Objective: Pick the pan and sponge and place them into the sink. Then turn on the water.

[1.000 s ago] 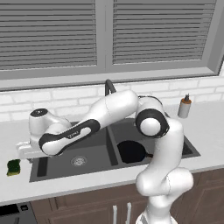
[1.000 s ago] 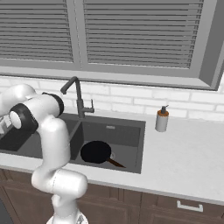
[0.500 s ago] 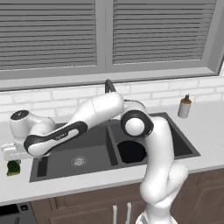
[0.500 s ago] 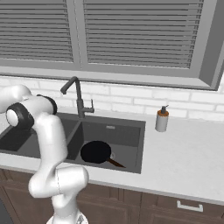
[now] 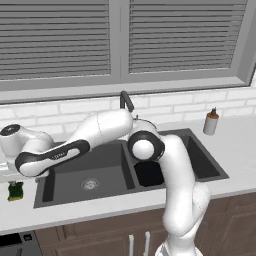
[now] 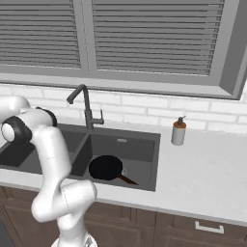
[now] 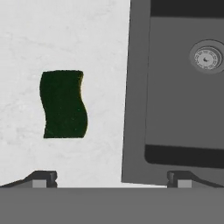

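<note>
My arm has swung further out past the sink's left rim since a moment ago, carrying my gripper over the counter there. My jaws stand wide and hold nothing. The sponge lies flat on the counter just beside that rim, below my hand and nearer one fingertip than the other, untouched. Farther off, the pan rests in the sink's right basin, near the faucet.

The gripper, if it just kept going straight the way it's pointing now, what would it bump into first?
Probably the white counter, between the sponge and the sink rim. The open gripper points down at that bare strip, though depth is hard to judge.
</note>
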